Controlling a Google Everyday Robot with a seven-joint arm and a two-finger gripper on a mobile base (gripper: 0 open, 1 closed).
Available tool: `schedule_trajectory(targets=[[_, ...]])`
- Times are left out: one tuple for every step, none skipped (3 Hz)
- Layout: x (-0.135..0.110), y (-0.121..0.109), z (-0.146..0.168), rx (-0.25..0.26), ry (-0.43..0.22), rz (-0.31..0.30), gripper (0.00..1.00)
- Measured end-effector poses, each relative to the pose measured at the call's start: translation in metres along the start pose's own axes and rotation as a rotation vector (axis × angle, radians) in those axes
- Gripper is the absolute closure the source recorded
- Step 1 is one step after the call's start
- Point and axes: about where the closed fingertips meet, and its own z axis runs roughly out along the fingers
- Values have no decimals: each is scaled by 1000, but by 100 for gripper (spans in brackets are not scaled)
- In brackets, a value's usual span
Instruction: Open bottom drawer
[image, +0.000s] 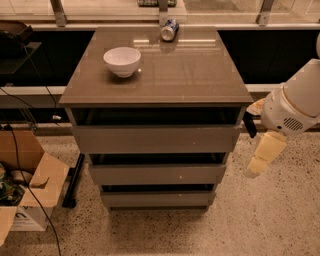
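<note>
The grey-brown cabinet (155, 80) has three flat fronts without handles. The bottom drawer (157, 200) is the lowest and slimmest front and looks closed, just above the floor. The middle front (157, 174) carries a small white speck. The top front (155, 139) is the widest. My gripper (256, 167) hangs on the white arm (295, 102) to the right of the cabinet. It points down and touches nothing.
A white bowl (122, 60) and a tipped can (169, 30) rest on the cabinet top. An open cardboard box (27, 192) and cables lie on the floor at the left. Speckled floor (270, 220) spreads in front and to the right.
</note>
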Motion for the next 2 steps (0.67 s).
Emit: schedule_trajectory(targets=[[0,0,0,0,0,0,0],[-2,0,25,22,-5,23,0]])
